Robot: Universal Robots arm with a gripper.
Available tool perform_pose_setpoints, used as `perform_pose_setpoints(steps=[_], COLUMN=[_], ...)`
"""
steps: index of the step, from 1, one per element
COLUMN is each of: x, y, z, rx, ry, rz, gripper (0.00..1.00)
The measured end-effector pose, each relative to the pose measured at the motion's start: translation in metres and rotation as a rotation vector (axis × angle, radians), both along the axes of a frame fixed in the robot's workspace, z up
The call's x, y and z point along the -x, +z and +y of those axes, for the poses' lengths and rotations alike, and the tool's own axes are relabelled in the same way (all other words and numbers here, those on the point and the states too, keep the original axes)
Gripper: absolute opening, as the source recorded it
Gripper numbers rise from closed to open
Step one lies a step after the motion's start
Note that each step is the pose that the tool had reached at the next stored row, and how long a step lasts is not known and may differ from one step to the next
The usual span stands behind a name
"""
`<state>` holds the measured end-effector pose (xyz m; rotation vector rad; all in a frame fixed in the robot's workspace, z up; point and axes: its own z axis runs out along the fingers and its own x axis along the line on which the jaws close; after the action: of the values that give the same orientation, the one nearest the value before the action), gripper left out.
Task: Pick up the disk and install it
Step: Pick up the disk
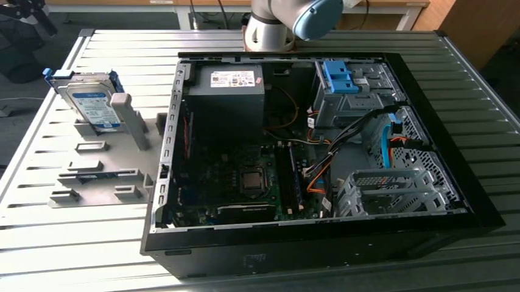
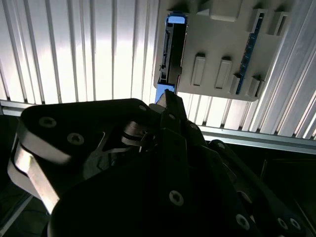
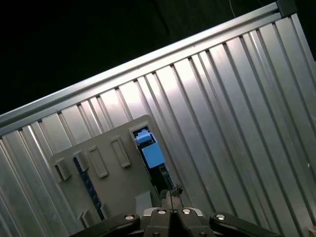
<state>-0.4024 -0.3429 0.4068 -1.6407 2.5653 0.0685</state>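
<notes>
One broad desk [image 1: 73, 243] of ribbed silver metal slats carries everything. Most of its surface is taken by a big black computer case [image 1: 268, 258] lying on its side with the panel off. Inside are a dark motherboard, a large grey power-supply box [image 1: 231, 100] with a small white sticker, a bare blue plastic bracket [image 1: 340, 76] and a perforated silver drive cage [image 1: 390, 191].

At the exterior view's left of the case lies a flat grey holder plate [image 1: 101, 179] with raised slots. The grey robot arm [image 1: 281, 21] with its blue joint cap rises at the desk's far edge.

The disk [image 1: 91, 103], a flat silver hard drive with a white-and-blue label in a bright blue plastic carrier frame, stands on edge in a slot at the far end of that plate, leaning slightly. It is outside the case, not yet installed.

In both wrist views the dark pincer [image 3: 171, 193] hangs well above the plate, pointing down toward the disk's [image 3: 150, 154] end. Its fingertips [image 2: 170, 98] are pressed together and grip nothing.
</notes>
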Motion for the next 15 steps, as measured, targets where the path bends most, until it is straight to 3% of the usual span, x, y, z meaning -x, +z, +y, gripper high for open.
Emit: perform_pose_setpoints(steps=[15], x=[0.0], y=[0.0037], z=[0.0004], rx=[-0.0041], ry=[-0.002], rz=[-0.0046], gripper=[0.11])
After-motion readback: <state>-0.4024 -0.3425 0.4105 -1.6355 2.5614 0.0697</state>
